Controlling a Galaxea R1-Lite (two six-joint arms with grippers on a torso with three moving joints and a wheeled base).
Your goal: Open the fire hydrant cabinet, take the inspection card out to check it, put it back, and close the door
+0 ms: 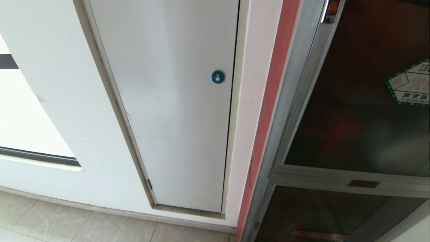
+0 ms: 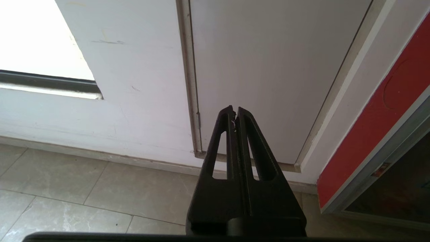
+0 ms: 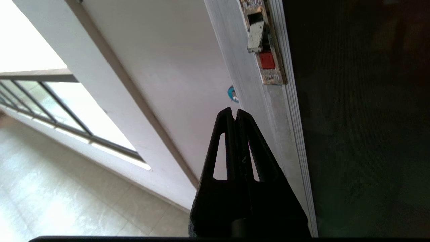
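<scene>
Cabinet: the fire hydrant cabinet [image 1: 295,101] was seen at the right of the head frame, silver aluminium-framed, with a red strip down its left side.
Door: the door [image 1: 362,111], a dark tinted glass panel in a silver frame, was shown closed, at the upper right.
Sticker: a green-bordered white sticker [image 1: 411,84] was placed at the right edge.
Latch: a small red latch [image 3: 267,60] was set in the frame edge.
Card: none was visible.

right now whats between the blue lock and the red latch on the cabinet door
In the head view, right of the blue lock come the white panel's edge, a pale wall strip, a red strip and the silver frame, then the red latch.
</scene>
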